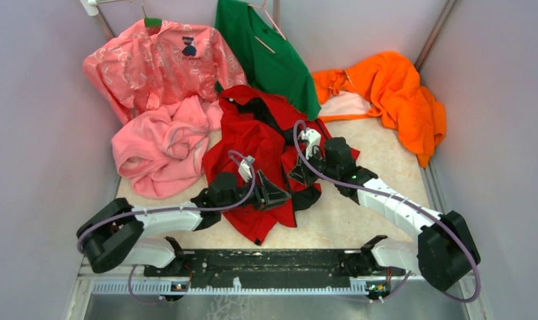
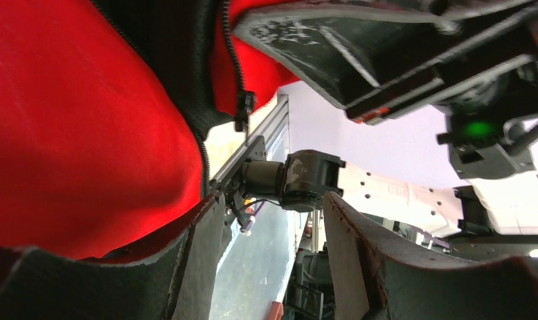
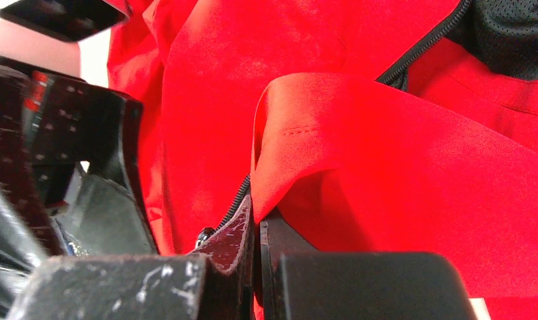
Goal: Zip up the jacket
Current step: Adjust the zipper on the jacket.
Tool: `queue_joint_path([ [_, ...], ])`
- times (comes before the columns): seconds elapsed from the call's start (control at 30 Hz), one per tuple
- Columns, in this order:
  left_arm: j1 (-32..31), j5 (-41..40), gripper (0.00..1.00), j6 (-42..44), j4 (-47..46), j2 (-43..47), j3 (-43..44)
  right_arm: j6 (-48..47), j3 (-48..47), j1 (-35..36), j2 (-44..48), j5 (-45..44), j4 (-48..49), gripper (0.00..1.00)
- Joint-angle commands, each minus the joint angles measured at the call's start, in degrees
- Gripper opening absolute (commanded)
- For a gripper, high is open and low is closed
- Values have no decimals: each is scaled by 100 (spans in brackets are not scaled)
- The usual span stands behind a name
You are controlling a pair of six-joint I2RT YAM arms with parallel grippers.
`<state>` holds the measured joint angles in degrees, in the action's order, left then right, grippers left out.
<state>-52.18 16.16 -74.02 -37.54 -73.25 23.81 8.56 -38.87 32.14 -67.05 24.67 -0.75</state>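
Nearest, left pincer (image 2: 273, 200) spread wide, nothing between its jaws; right pincer (image 3: 256, 223) clamped tight on a fold of jacket (image 1: 253, 137) (bright red, dark zipper teeth, black lining showing), crumpled mid-counter (image 1: 359, 220)

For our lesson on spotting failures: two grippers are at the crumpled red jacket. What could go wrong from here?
1. The left gripper stands open, holding nothing; the zipper end hangs off to one side, so closing here may miss it.
2. The right gripper pinches only a thin fold of the jacket; a tug might slip it free.
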Motion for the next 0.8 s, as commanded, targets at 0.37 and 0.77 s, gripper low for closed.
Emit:
queue_joint_path([
  [0.37,-143,-271,46,-232,-1311,-1207,558,-11,-27,80,-2,170,308,0],
  [0.77,-135,-457,35,108,-670,-1101,704,-30,-33,73,25,170,295,0],
])
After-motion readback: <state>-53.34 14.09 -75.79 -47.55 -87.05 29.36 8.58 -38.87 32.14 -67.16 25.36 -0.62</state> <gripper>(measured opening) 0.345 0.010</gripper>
